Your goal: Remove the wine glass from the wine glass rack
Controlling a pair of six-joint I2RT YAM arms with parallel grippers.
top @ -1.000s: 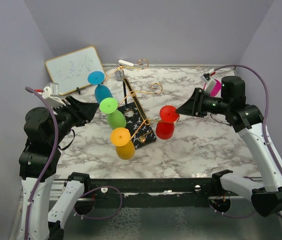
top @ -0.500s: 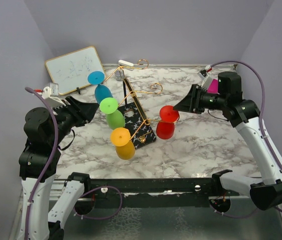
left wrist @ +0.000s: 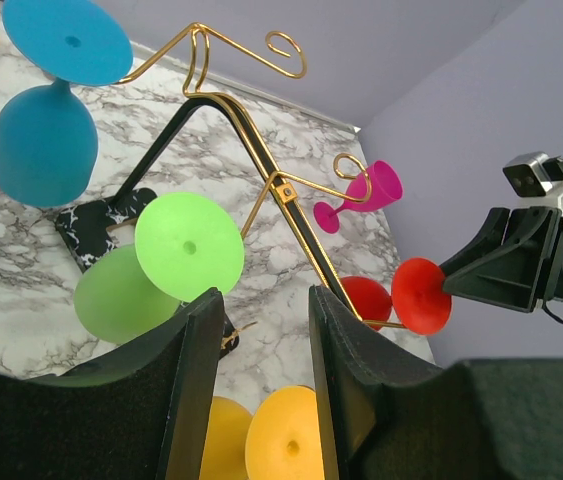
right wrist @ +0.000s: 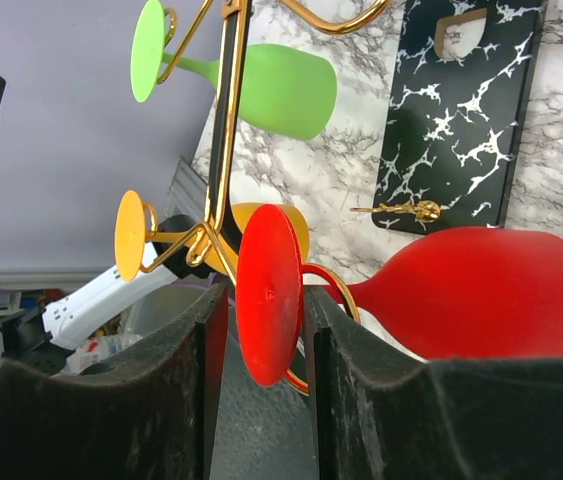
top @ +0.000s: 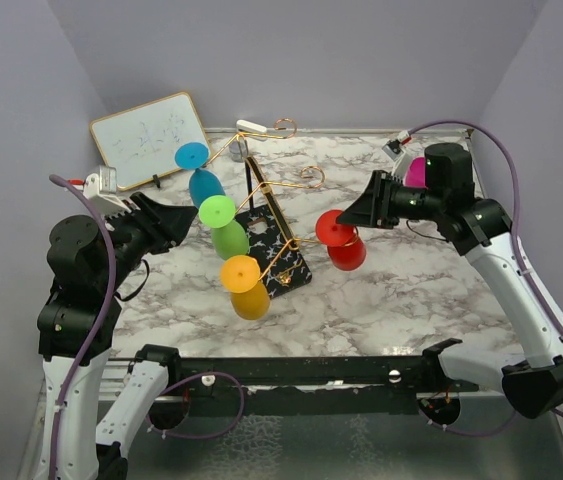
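Observation:
The gold wire wine glass rack (top: 266, 200) stands mid-table on its black speckled base (top: 283, 262). A red wine glass (top: 347, 250) hangs tilted from its right arm. My right gripper (top: 349, 214) is open around that glass's foot. In the right wrist view the red foot (right wrist: 269, 290) stands edge-on between the fingers of the right gripper (right wrist: 264, 325), against one pad with a thin gap at the other, and the bowl (right wrist: 481, 290) points right. My left gripper (top: 189, 218) hovers open left of the rack, holding nothing (left wrist: 266, 345).
Blue (top: 204, 185), green (top: 229, 236) and yellow (top: 249, 296) glasses hang on the rack's left side. A pink glass (top: 416, 172) lies behind the right arm. A framed whiteboard (top: 149, 138) leans at the back left wall.
My right gripper moved left until its fingers came around the red glass's foot. The red glass tipped, its bowl swinging right. The left arm stayed still.

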